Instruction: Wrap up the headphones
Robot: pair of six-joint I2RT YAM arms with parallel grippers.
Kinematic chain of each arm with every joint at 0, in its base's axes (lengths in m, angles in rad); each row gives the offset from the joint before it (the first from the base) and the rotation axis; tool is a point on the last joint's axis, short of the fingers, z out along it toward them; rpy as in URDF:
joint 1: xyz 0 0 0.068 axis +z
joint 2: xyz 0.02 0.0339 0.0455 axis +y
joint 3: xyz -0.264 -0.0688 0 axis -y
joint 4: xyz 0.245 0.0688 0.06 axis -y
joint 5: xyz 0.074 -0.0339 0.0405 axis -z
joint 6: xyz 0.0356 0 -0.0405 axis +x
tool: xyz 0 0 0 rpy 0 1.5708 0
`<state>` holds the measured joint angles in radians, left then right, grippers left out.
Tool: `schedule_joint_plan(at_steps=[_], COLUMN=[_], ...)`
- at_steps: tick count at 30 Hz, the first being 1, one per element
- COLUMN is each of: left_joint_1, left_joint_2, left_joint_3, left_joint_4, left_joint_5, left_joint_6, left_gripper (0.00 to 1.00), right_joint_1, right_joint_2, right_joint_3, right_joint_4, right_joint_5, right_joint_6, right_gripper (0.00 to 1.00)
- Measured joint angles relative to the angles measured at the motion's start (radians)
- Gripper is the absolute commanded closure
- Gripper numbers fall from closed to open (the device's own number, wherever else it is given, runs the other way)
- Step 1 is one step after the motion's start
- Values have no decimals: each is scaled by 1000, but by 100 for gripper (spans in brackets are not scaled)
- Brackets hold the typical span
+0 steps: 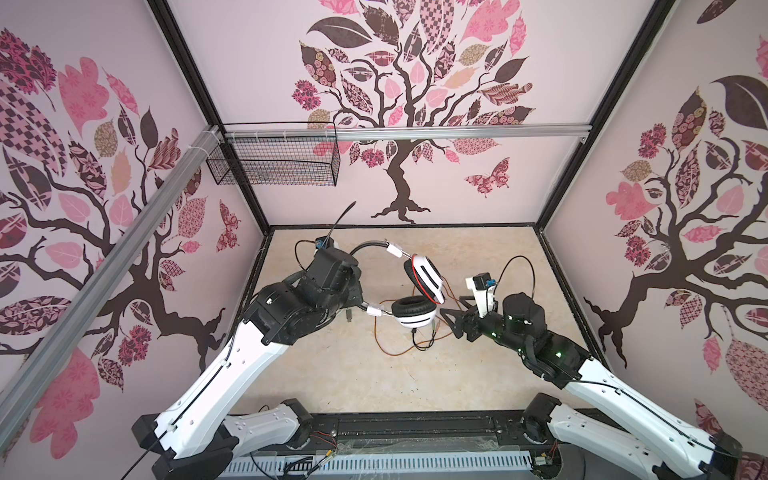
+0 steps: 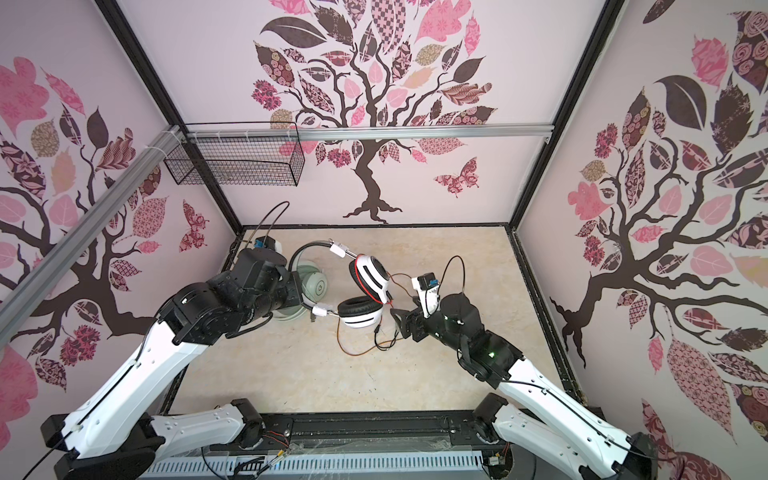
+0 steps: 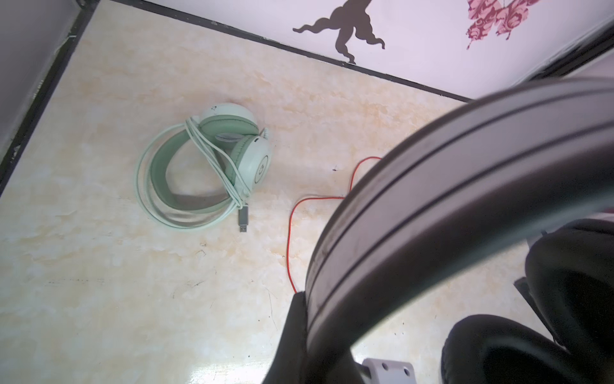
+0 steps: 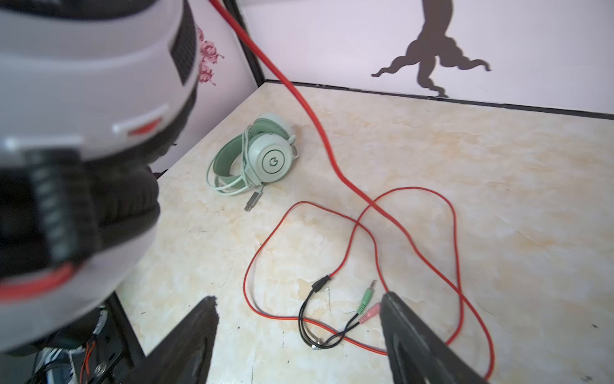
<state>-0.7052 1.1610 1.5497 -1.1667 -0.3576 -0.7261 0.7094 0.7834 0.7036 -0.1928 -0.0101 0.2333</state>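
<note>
**White headset held up, its cable loose below**

Clock read on the top views: 12 at the back wall, 6 at the arms' bases.

Left gripper (image 3: 315,319): clamped tight on the black headband (image 3: 432,186) of the white-and-black headset (image 1: 424,282). It is hidden under the wrist in both top views. The left wrist view shows one dark finger pressed against the band. The headset is off the marbled tabletop (image 1: 332,374), near table centre. Both ear cups sit at 3 o'clock of the grip.

Orange-red cable (image 4: 318,133): drops from the raised cups to the table. It lies in loose, crossing loops at 6 o'clock of the cups. It ends in a black split lead with green and pink jack plugs (image 4: 367,297), flat on the table.

Right gripper (image 4: 299,297): jaws spread wide, nothing between them. It sits just beside the lower cup, at 3 to 4 o'clock of it, over the cable loops. Cannot tell whether a finger touches the cable.

Mint-green headset (image 2: 313,284): flat on the table at 10 o'clock, partly behind the left arm. Its pale green cable (image 3: 216,163) is wound across band and cups. The grey USB plug (image 3: 242,219) lies on the table just beside the band.
</note>
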Motion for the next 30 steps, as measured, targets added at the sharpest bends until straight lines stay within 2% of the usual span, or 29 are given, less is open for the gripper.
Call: schedule_joint_plan(at_steps=[4,6,9,13,18,20,25,29,30], left_joint_1=[68,81,84,85,107,127,192,201,201], left_joint_2=[24,36,50,60,84,95,109,115,117], left_joint_3=[63,103,155,188,197,197,197,197,199], left_joint_4=[-8,-14,-18,-18,-26,-26,-24,-24,-24], left_joint_5=[7,5,3,-1,-4,4,31,42,47], left_joint_6=[0,2,12,26,46,51,58,64,66], left_gripper=[100,100,100,100,100,100,100,100,100], right_joint_1=[-29,-81,-211,-337,-344,-344,-344,-344,-344], right_joint_2=[-10,-16,1,134,266,291,362,441,465], right_joint_3=[-37,-92,-182,-244,-274,-288,-303,-303,-301], right_joint_4=[-21,-16,10,80,205,255,347,401,409], right_joint_5=[60,53,-18,-144,-245,-255,-242,-204,-196], right_joint_6=[52,93,157,220,300,339,441,462,463], right_gripper=[17,18,19,23,29,36,40,42,45])
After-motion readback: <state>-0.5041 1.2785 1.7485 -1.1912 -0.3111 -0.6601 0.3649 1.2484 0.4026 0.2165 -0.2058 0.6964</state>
